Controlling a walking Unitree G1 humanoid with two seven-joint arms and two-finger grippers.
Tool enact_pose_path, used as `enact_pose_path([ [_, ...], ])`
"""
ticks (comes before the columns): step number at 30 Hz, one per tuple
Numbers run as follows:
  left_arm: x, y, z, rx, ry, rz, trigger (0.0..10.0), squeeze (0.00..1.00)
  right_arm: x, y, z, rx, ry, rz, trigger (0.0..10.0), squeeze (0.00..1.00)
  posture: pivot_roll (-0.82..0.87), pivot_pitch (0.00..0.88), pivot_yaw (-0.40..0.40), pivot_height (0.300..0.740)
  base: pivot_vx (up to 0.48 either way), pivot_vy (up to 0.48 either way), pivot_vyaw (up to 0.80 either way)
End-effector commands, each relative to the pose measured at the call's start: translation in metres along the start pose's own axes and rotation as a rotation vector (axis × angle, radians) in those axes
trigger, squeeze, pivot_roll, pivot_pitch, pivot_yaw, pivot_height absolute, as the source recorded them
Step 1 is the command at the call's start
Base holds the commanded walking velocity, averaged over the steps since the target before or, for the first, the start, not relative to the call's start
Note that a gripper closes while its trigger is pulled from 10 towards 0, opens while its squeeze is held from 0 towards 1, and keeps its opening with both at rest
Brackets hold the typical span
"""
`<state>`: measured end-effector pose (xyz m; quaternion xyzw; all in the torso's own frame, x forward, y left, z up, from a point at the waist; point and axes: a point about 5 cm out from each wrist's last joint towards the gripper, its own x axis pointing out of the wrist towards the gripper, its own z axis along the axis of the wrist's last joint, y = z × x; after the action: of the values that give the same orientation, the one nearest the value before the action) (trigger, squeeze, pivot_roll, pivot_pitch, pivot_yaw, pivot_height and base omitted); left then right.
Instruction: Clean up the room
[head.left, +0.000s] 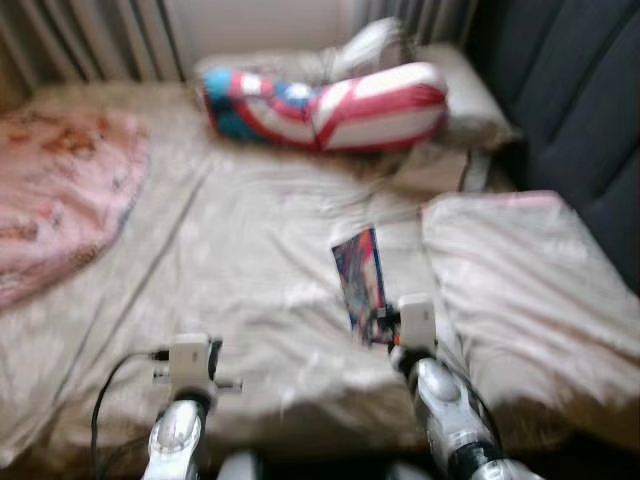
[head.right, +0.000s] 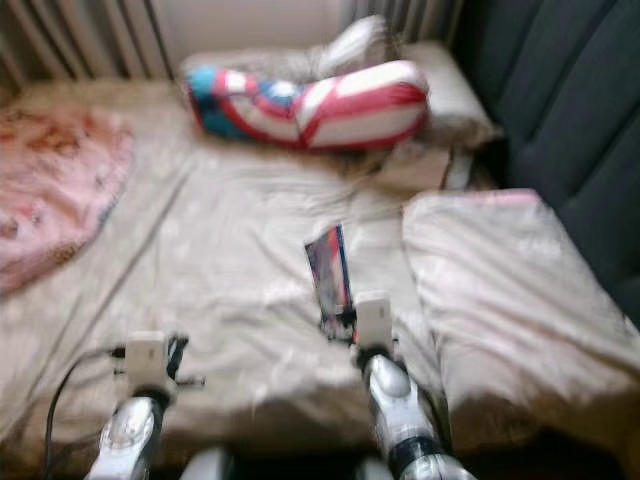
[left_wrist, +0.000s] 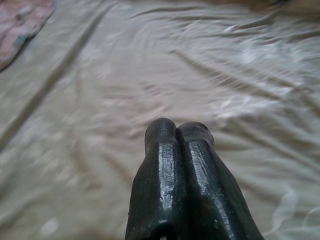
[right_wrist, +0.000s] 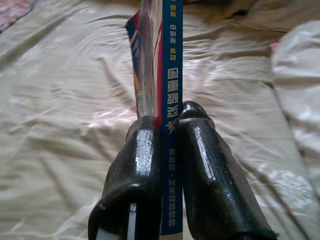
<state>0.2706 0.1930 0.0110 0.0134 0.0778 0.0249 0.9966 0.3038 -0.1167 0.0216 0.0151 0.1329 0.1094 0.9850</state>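
Pink blanket (head.left: 60, 195): we see it bunched at the bed's left edge, out of our path.
Left gripper (left_wrist: 177, 131): we hold its fingers pressed together and empty, low over the sheet (head.left: 250, 270), likely kept clear.
Book (right_wrist: 167, 65): we carry it spine-up above the sheet, beside the folded duvet (head.left: 530, 290).
Right gripper (right_wrist: 167, 125): we clamp it across the spine, probably for carrying it off.
Striped pillow (head.left: 325, 105): at the bed's head.

White Chinese characters on book spine (right_wrist: 171, 65)
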Motion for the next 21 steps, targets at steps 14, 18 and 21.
enact_pose_path([
  [14,-0.003,-0.001,-0.002,0.003,0.005,-0.013,10.0,0.0,0.003,-0.004,-0.003,0.081,0.054,-0.021,10.0,0.0,-0.06,0.087,-0.026,0.656,0.0,0.0,0.0],
  [18,-0.004,0.0,-0.001,0.008,-0.001,-0.023,10.0,0.0,0.003,-0.011,-0.009,0.232,0.105,-0.043,10.0,0.0,-0.05,0.101,-0.025,0.656,0.0,0.0,0.0],
  [21,-0.005,0.001,0.0,0.012,-0.008,-0.027,10.0,0.0,0.005,-0.015,-0.007,0.275,0.131,-0.05,10.0,0.0,-0.02,0.117,-0.022,0.656,0.0,0.0,0.0],
])
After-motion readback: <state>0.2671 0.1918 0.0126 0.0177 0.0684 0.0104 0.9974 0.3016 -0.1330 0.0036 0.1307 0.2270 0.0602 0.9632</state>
